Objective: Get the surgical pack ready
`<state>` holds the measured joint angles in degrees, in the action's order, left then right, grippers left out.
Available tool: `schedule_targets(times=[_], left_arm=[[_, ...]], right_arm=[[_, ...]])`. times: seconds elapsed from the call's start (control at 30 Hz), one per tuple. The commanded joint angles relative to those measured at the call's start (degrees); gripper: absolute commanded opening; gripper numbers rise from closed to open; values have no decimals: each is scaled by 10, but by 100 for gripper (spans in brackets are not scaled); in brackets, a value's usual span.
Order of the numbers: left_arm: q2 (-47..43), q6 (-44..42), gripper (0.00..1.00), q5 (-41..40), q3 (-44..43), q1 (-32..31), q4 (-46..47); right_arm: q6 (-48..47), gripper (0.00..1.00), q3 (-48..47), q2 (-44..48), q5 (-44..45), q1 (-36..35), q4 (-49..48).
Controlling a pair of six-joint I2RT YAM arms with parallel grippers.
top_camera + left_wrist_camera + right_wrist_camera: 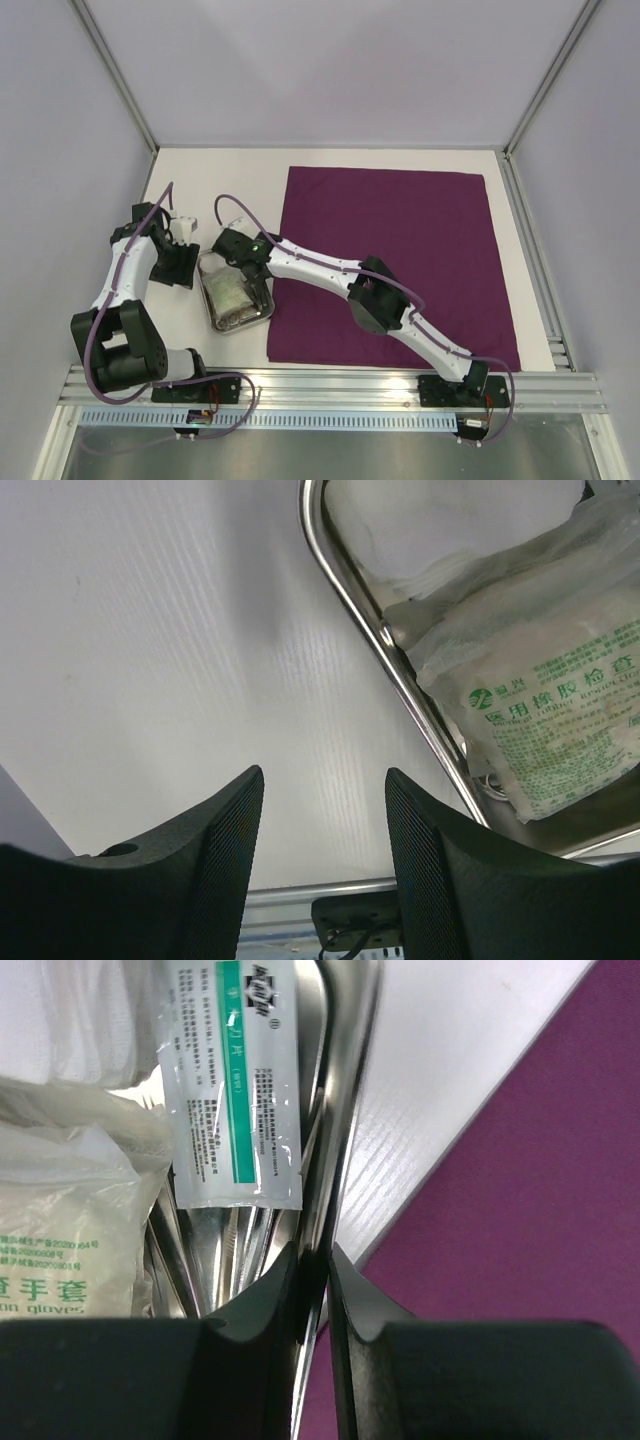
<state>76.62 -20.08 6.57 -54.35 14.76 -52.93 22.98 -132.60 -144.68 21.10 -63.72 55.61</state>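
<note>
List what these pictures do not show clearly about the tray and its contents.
Top view: what lies in the steel tray is too small to tell apart, and the right arm covers its far part.
Right wrist view: metal instruments lie under the green-striped packet; their kind is hidden.
Left wrist view: the picture's right edge cuts off the tray and the white packet.
Top view: the right tool is hidden under its own wrist.

White arms (312, 266), black fingers (205, 875), purple cables (238, 196)
</note>
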Motion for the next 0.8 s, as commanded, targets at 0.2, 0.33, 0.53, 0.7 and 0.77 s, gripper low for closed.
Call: schedule_targets(times=[0.2, 0.33, 0.53, 0.7, 0.77], left_arm=[[-18, -8, 61, 8, -3, 4, -4], [-23, -10, 61, 10, -5, 4, -8], [-25, -10, 61, 10, -8, 4, -9], [-26, -5, 61, 17, -17, 4, -17], [-29, -4, 61, 20, -23, 4, -18]], right_arm=[[5, 1, -24, -3, -37, 1, -9], [0, 0, -28, 13, -36, 1, -16], [5, 0, -32, 55, -41, 5, -31], [8, 0, -43, 64, -49, 11, -38], [15, 0, -50, 63, -56, 15, -40]])
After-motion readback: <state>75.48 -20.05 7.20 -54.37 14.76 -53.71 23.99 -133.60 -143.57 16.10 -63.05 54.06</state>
